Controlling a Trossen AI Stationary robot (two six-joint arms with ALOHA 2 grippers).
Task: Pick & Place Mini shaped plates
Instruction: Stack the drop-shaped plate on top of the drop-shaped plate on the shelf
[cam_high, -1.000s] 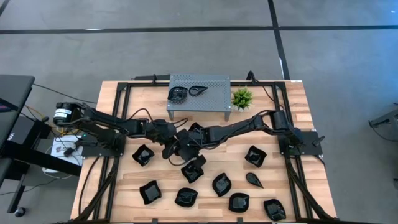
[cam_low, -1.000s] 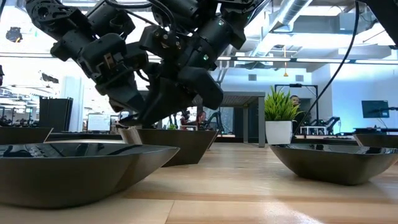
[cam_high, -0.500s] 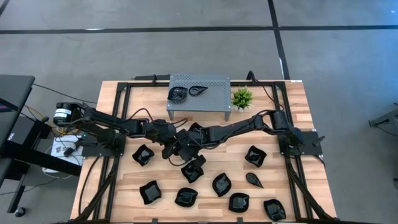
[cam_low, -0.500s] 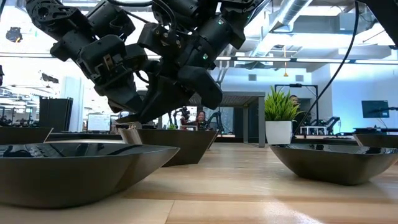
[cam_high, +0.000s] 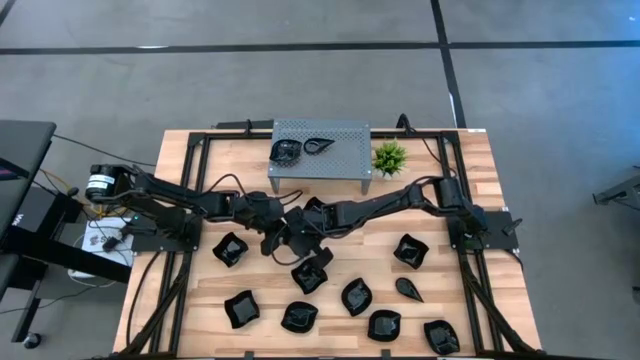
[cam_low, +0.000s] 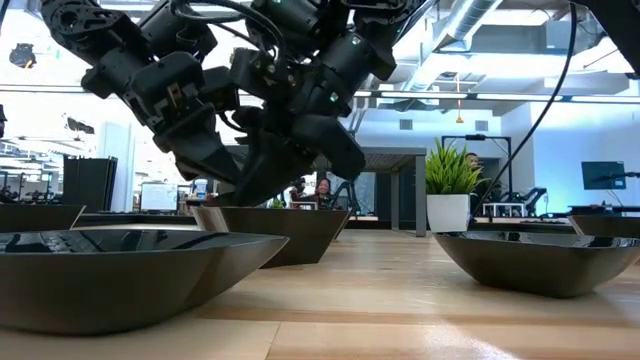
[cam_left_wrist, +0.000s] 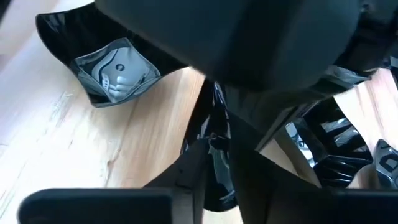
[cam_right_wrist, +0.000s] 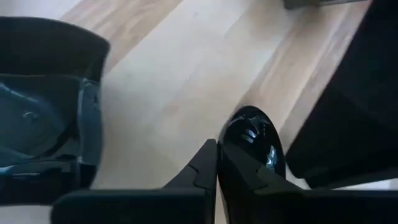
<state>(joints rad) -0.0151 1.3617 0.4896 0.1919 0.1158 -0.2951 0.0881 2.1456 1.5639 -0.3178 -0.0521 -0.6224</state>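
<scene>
The right gripper (cam_right_wrist: 217, 154) has just pinched shut on the rim of a small shiny black plate (cam_right_wrist: 252, 140). The left gripper (cam_left_wrist: 219, 146), right beside it, has just let its fingers spread a little around the same plate. It looks like the plate is being passed from one gripper to the other, held up over the middle of the light wooden table (cam_high: 470, 175).

More black plates (cam_high: 355, 296) lie nearer the front. Two sit on the grey metal stand with holes (cam_high: 345, 150), next to a little green plant (cam_high: 389, 156). Behind the table is a big bright room with a grey floor.
</scene>
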